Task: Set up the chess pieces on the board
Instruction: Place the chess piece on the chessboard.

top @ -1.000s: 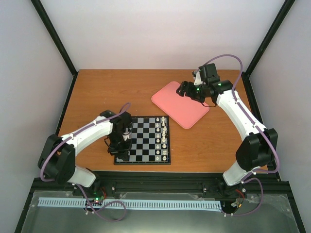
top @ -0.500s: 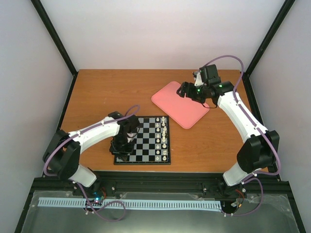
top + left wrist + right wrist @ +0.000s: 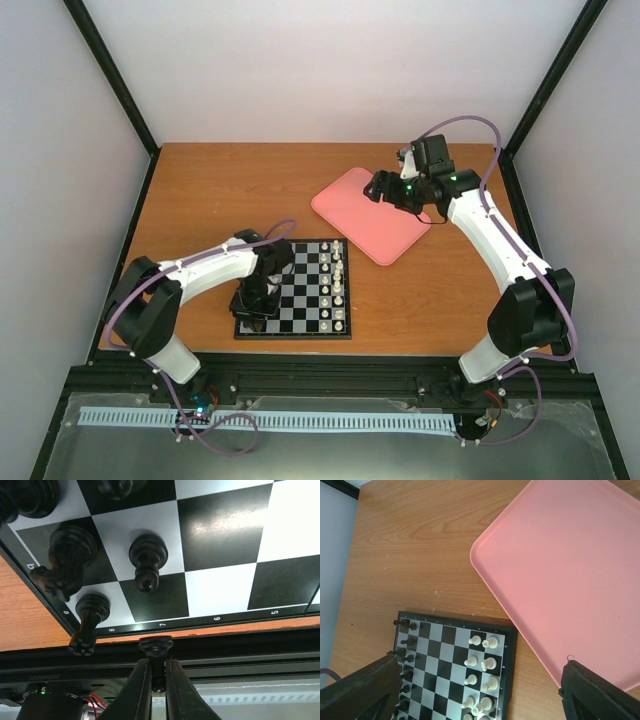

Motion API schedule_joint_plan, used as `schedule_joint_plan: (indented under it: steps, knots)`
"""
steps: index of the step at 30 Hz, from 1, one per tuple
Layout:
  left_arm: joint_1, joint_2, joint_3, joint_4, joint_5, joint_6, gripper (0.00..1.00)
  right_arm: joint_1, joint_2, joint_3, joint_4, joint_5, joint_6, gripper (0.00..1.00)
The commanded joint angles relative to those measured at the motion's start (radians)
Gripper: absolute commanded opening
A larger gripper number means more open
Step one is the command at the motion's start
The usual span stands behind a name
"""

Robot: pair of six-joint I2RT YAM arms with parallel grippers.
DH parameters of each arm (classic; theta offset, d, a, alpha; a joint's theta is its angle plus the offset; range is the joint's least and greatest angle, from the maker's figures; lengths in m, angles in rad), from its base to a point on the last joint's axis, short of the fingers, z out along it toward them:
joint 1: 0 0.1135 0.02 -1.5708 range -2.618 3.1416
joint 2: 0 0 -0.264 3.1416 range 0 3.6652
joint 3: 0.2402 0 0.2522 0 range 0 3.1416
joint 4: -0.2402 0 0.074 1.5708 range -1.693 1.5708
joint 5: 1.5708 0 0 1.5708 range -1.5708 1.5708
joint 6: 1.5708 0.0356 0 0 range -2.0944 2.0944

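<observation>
Wooden table [image 3: 200, 190], orange-brown, black frame along edges. Lying directly on top: board [image 3: 305, 295] near front edge, left of centre; pink tray [image 3: 360, 220] farther back at right, angled, touching board's corner.

This is a robotics lab test cell. The brown wood-grain bench [image 3: 230, 190] is boxed in by plain pale wall panels [image 3: 330, 70] set in black metal frame posts [image 3: 112, 75]. 2 white-and-black robot arms, left [image 3: 200, 270] and right [image 3: 490, 235], are bolted to a black rail [image 3: 330, 372] at its near edge. They trail purple cables [image 3: 462, 116], and a pale-blue slotted cable duct [image 3: 320, 422] runs along the front.
</observation>
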Motion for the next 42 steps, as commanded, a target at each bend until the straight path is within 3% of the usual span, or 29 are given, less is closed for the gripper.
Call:
schedule_joint_plan:
  steps: [1, 42]
  knots:
    - [-0.017, 0.025, 0.039, 0.005, -0.016, 0.014, 0.01, -0.014, -0.027, -0.009, 0.016, -0.010, -0.019, 1.00]
    - [-0.054, 0.128, 0.029, 0.034, -0.061, 0.020, 0.01, -0.058, -0.021, -0.044, 0.036, -0.035, -0.027, 1.00]
